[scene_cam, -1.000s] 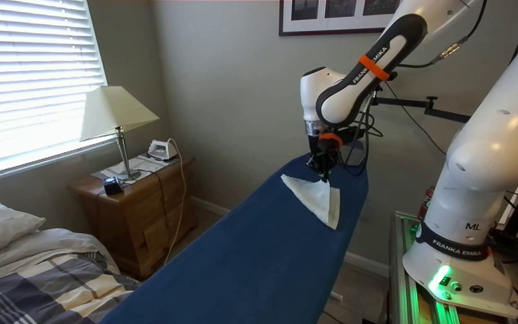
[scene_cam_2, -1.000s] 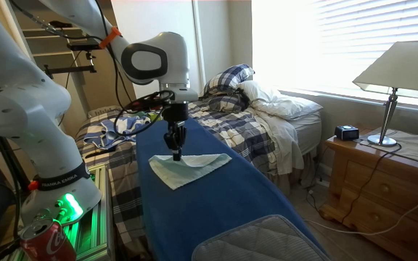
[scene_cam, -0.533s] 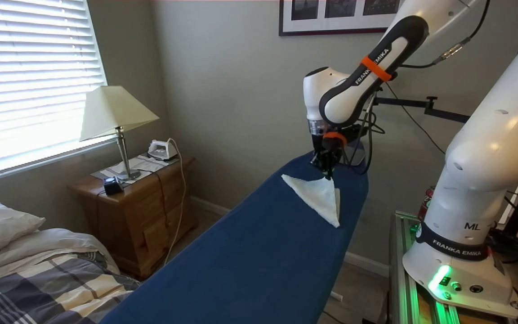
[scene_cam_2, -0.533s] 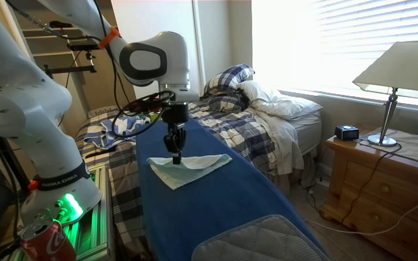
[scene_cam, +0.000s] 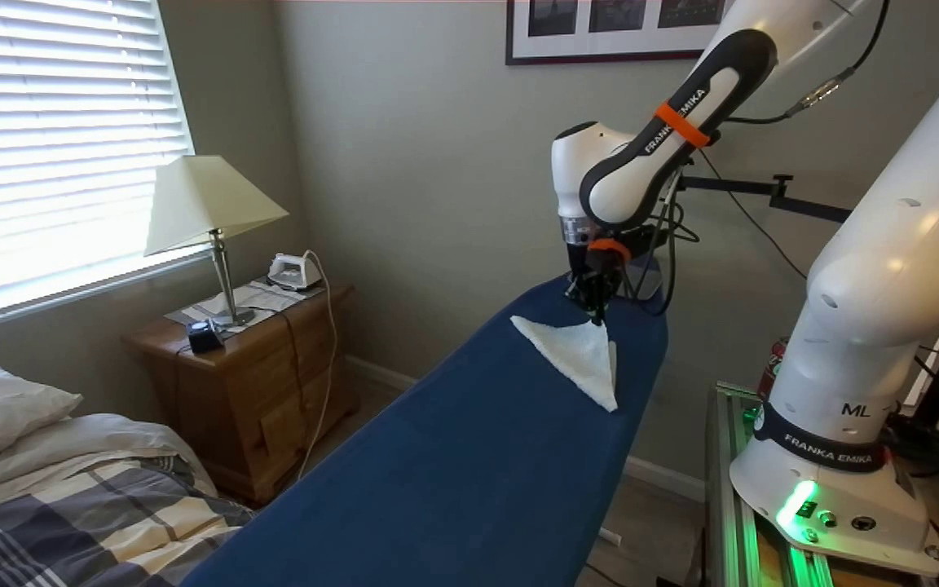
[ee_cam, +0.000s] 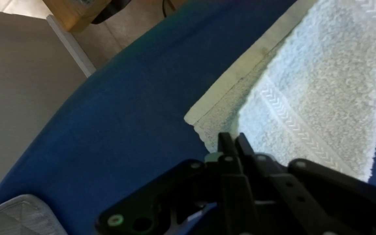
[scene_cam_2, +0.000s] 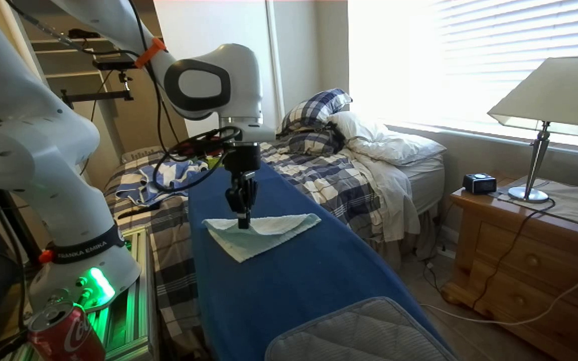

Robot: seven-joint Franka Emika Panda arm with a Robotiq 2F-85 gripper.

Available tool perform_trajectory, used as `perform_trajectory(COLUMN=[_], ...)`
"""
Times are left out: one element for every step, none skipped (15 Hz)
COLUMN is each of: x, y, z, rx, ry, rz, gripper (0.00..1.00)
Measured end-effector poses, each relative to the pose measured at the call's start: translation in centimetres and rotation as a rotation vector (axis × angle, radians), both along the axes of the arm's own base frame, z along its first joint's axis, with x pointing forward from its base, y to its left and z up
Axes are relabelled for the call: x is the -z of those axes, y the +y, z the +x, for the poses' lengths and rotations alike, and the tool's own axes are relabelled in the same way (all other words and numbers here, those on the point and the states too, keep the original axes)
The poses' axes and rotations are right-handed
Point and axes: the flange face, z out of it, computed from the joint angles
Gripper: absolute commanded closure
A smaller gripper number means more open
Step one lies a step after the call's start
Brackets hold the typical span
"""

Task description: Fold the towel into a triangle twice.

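The pale towel (scene_cam: 567,352) lies on the blue ironing board (scene_cam: 437,473), folded over into a rough triangle. In an exterior view the towel (scene_cam_2: 259,244) shows its long edge curving round the fingertips. In the wrist view the upper layer of the towel (ee_cam: 331,81) leaves a strip of the lower layer showing along one side. My gripper (ee_cam: 233,135) is nearly closed, with the upper layer's edge pinched between its fingertips, just above the board. In both exterior views the gripper (scene_cam: 597,321) (scene_cam_2: 244,223) points down at this edge. The pinched bit is partly hidden behind the fingers.
A grey quilted pad (scene_cam_2: 359,331) lies at one end of the board. A bed (scene_cam_2: 319,185) stands alongside. A wooden nightstand (scene_cam: 249,399) holds a lamp (scene_cam: 213,204) and an iron (scene_cam: 294,271). A red can (scene_cam_2: 65,331) stands by the robot base.
My gripper has moved slightly toward the robot base and pulled the towel's upper layer with it. Less of the lower layer shows now. Almost nothing moved in the last half second.
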Motion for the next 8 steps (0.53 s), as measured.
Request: perform_trajectory(x=[0.04,0.08,0.14,0.19,0.25,0.30,0.34,0.35], y=[-0.02,-0.04,-0.06,-0.08,-0.12,-0.17,-0.24,-0.34], z=[-0.02,-0.04,-0.06,-0.07,-0.09,-0.13,-0.16,-0.21], rx=[0.001,0.001,0.002,0.003,0.004,0.005,0.007,0.008], ry=[0.001,0.002,0.004,0.005,0.006,0.008,0.009,0.009], rz=[0.000,0.001,0.001,0.002,0.002,0.003,0.003,0.002], gripper=[0.98,0.98,0.98,0.98,0.98,0.98,0.98,0.98])
